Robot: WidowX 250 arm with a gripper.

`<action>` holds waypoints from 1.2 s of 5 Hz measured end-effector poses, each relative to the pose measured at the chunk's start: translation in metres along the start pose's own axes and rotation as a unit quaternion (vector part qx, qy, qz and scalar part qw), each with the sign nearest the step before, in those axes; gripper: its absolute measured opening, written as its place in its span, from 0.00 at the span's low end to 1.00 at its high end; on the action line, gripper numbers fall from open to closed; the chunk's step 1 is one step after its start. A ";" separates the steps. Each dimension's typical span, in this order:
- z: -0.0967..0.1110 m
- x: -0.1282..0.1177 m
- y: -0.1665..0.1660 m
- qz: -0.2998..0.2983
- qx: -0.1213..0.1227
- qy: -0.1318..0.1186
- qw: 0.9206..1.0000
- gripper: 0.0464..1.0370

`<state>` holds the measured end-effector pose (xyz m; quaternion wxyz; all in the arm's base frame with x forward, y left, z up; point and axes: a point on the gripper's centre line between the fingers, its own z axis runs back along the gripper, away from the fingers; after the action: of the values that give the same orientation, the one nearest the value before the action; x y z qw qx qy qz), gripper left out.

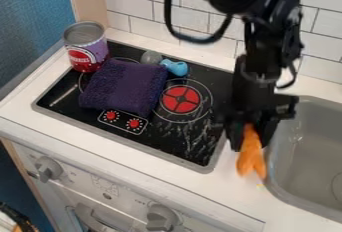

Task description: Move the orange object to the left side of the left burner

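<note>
Camera view: I look down at a slant on a toy kitchen set into a white desk point(200, 183).
Left dial: a grey round dial point(48, 168) sits on the pale oven front, below the desk's edge.
Can: a purple and red cylindrical can with a silver metal top point(87, 48) stands upright at the back left corner of the black glossy stove top point(190, 143).
Cloth: a dark purple knitted cloth point(125, 86), folded into a thick pad, lies over most of the left burner point(83, 80); only part of that burner's ring shows.
Stove panel: two small red knobs sit in a white-outlined panel point(123, 121), just in front of the cloth.
Grey piece: a small rounded grey object point(151, 57) lies just behind the cloth.
Right dial: a second grey dial point(161, 218) sits on the oven front.
Blue piece: a small light-blue object point(175, 67) lies beside the grey one, behind the right burner.
Right burner: a red disc with a dark cross point(180, 99) inside a thin white ring.
My pincer: I have my black pincer point(250, 137) closed about the upper end of the orange object.
Orange object: it point(251, 158) hangs from my grip, its forked end downward, between stove and sink.
Sink: a grey smooth basin point(290, 141) at the far right.
</note>
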<state>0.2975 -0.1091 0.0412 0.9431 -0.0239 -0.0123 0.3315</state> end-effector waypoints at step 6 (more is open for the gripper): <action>0.037 0.132 0.178 0.478 -0.035 -0.052 0.876 0.41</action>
<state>0.2878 0.1136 0.0694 0.6660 -0.0425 -0.0604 0.7423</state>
